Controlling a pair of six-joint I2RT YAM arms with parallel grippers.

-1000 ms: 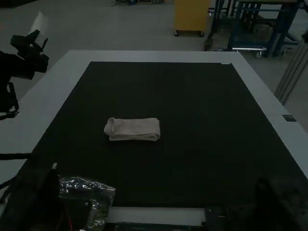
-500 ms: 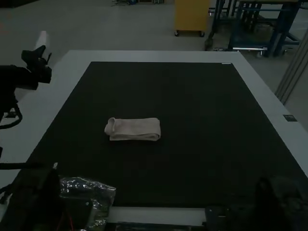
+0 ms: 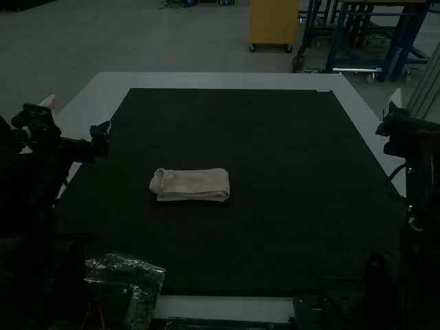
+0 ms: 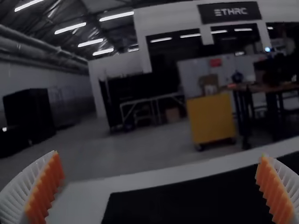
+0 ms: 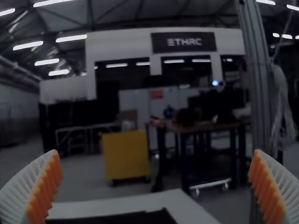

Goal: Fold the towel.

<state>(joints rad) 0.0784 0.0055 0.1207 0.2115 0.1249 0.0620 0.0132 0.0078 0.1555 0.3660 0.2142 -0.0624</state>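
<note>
The towel point(image 3: 191, 184) lies left of the centre of the high view, a pale strip folded over on itself, its long sides running across the frame. Its left end is rounded, with a looped fold showing there, and along its lower side the stacked layers can be seen. It rests on a black mat point(image 3: 289, 137) laid over a light-coloured table point(image 3: 220, 79), whose pale border frames the mat along the top and down both sides. The left hand point(image 3: 48, 104) is at the upper left of the frame, near the table's left border, and well apart from the towel. In the left wrist view its ribbed white fingers stand wide open, the orange pads point(image 4: 45, 189) facing each other with nothing held between them. The right hand point(image 3: 394, 100) is at the upper right of the high view, also well apart from the towel. The right wrist view shows its fingers spread just as wide and gripping nothing. At the lower left of the high view lies a crinkled, clear plastic bag point(image 3: 146, 273).
</note>
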